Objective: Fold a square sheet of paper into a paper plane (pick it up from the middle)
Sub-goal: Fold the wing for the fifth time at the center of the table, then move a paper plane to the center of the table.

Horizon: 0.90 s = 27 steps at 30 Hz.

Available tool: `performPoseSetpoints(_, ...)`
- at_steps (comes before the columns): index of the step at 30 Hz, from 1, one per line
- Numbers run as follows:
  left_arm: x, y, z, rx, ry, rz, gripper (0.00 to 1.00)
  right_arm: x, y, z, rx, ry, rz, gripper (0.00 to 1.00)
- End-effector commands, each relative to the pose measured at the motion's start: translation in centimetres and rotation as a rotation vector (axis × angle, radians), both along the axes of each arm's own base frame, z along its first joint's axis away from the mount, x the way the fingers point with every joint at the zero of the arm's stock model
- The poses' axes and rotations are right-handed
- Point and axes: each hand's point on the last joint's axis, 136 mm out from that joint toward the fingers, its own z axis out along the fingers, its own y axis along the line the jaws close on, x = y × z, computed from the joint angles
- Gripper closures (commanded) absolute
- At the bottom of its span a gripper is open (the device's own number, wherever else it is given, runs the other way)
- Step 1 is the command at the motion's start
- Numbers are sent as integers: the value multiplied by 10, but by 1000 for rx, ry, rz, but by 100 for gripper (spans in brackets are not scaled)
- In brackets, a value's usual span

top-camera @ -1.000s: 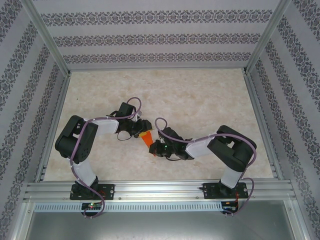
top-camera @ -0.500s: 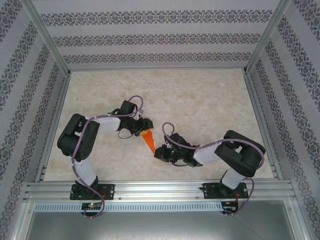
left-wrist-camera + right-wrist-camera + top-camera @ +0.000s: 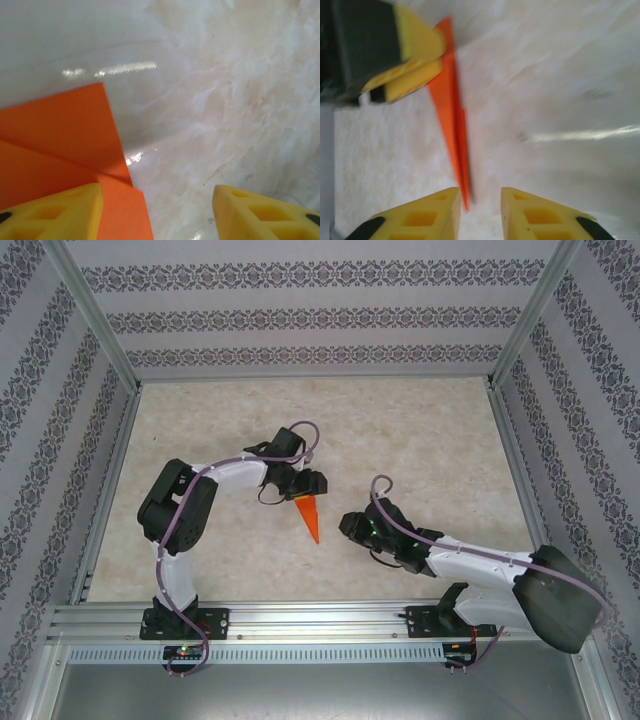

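The orange paper is folded into a narrow paper plane (image 3: 310, 518) and lies on the marbled table (image 3: 420, 440), its point towards the near edge. My left gripper (image 3: 308, 487) hovers over the wide tail end, open. In the left wrist view the orange paper (image 3: 60, 140) runs under the left finger (image 3: 55, 210) into the gap of the left gripper, and bare table fills the rest of the gap. My right gripper (image 3: 347, 525) stands just right of the point. In the right wrist view the plane (image 3: 452, 110) ends just ahead of the right gripper (image 3: 480, 192), whose jaws stand slightly apart and hold nothing.
Patterned walls and metal rails (image 3: 110, 490) enclose the table on three sides. The left gripper's yellow fingers (image 3: 412, 55) sit beside the plane's tail in the right wrist view. Bare table stretches behind both arms.
The right gripper has let go of the plane's point and drawn back to the right. The left gripper shifted right and back with the tail end, its jaws spreading wider.
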Motion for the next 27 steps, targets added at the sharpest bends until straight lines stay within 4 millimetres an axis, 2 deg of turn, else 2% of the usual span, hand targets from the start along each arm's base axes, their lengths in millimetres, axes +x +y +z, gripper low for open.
performPoseSetpoints(1,6,22,19,230,-93,-7,35,6,-39,-12,-132,-11,-92,67)
performPoseSetpoints(3,10,28,39,294,-144,25,34,11,-47,-5,-145,-30,-117,60)
performPoseSetpoints(5,5,36,50,372,-172,53,33,15,-51,-1,-155,-41,-127,58)
performPoseSetpoints(8,-7,53,57,479,-191,107,31,19,-56,-2,-147,-42,-152,53)
performPoseSetpoints(11,-22,55,59,500,-190,131,28,23,-54,-1,-116,-55,-162,47)
performPoseSetpoints(16,-34,39,50,487,-166,120,20,28,-45,1,-106,-58,-130,44)
performPoseSetpoints(24,-28,19,18,502,-89,95,19,34,-30,0,-86,-41,-93,40)
performPoseSetpoints(27,-27,18,6,526,-60,89,20,35,-27,0,-77,-40,-91,40)
